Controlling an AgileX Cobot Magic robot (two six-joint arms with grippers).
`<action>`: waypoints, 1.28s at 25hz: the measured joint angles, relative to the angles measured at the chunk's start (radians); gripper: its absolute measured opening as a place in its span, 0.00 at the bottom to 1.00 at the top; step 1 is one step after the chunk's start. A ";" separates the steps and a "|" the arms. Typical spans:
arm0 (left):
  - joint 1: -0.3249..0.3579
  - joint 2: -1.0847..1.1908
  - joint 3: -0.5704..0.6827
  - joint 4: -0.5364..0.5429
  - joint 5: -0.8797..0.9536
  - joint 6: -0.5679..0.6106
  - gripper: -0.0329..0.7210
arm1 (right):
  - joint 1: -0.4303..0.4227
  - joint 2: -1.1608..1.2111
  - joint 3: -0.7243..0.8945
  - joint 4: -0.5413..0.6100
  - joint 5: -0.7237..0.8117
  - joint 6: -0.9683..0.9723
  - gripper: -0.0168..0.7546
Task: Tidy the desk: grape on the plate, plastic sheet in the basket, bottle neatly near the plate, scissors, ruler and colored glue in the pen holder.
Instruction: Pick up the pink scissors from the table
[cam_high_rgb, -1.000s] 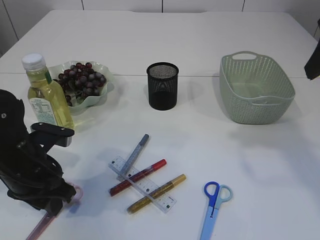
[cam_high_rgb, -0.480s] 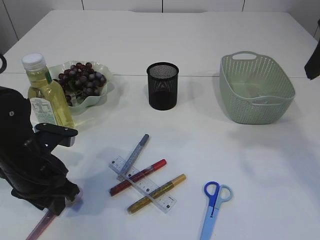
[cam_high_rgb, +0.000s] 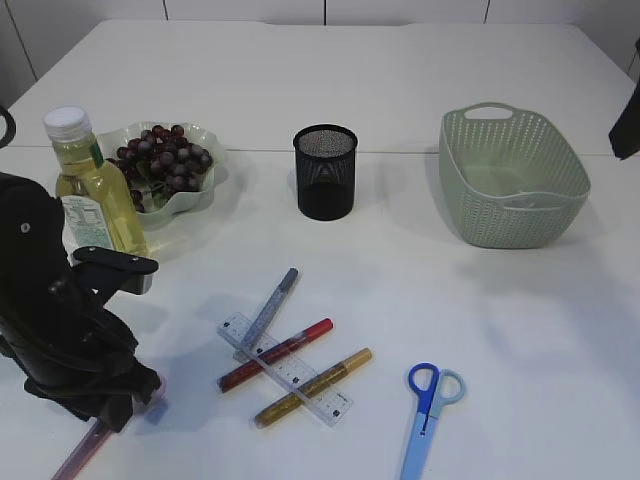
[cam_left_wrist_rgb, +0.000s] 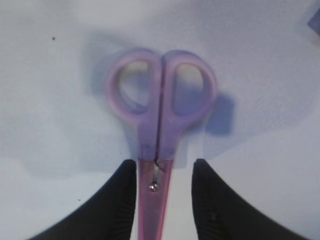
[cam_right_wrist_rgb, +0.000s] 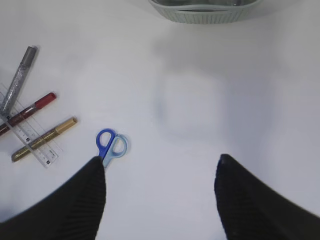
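Left hand straddles pink scissors at the counter's near-left corner, seemingly not yet pinching; close squarely at the pivot.

Bright, even light from above; soft shadows pool under my arm. My left wrist view is bluish and blurry, the pink scissors out of focus.

**Hidden and cut-off parts of the scene**

In the exterior view the left arm covers most of the pink scissors, whose blades run off the bottom edge. The left wrist view shows their handles blurred, the blades cut off below. The blue scissors lose their blade tips at the bottom edge. The basket is cropped by the right wrist view's top edge.
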 joint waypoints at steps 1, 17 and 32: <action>0.000 0.000 0.000 0.000 0.000 0.000 0.41 | 0.000 0.000 0.000 0.000 0.000 0.000 0.71; 0.000 0.012 -0.001 0.000 0.001 0.000 0.41 | 0.000 0.000 0.000 0.000 0.000 0.000 0.71; 0.000 0.029 -0.001 0.000 0.001 0.000 0.41 | 0.000 0.000 0.000 0.000 0.000 0.000 0.71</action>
